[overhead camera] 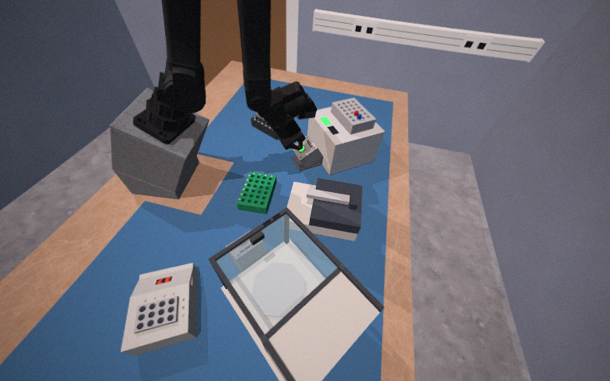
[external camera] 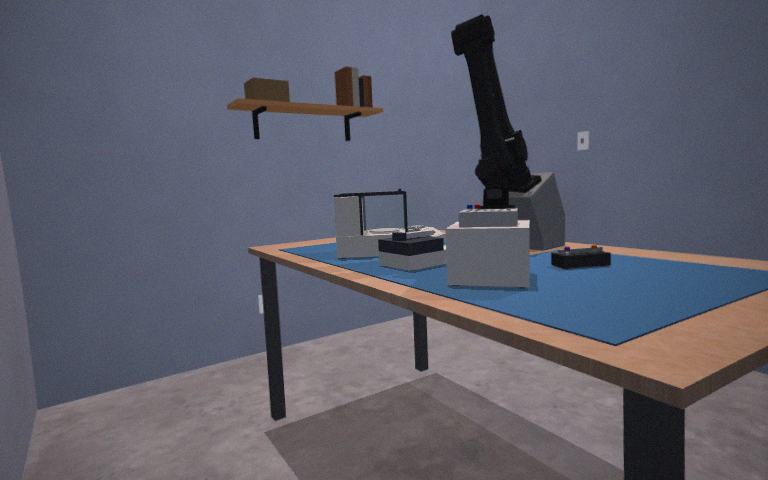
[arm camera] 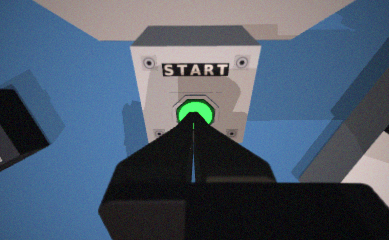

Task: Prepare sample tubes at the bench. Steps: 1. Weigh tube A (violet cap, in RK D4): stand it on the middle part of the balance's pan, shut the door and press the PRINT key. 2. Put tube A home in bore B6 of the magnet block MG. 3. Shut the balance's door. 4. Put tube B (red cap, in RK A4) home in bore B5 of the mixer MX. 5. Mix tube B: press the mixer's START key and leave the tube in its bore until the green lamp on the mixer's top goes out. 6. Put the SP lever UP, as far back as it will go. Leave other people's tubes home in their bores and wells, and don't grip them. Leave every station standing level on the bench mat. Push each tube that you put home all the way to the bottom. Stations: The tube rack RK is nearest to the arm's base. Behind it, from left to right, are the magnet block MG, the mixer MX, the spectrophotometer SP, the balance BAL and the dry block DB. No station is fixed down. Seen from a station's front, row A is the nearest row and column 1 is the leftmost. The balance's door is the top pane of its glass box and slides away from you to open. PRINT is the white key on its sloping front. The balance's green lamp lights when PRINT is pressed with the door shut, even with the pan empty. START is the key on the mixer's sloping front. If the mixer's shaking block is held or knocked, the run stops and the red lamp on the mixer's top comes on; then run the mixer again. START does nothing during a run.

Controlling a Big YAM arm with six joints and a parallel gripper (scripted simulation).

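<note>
the mixer's block point(overhead camera: 355, 114) holds a red-capped tube point(overhead camera: 357, 113) and a blue-capped one point(overhead camera: 360, 116) just at its 4 o'clock. the green rack point(overhead camera: 256, 191) shows only bare bores. the tool point(arm camera: 193, 120), fingers pressed together on nothing, tips the lit start key point(arm camera: 195, 111).

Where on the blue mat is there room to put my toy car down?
Bare blue mat lies between the dry block, the green rack and the arm's grey pedestal. It is crowded around the mixer, the spectrophotometer and the balance, where the shut gripper works.
</note>
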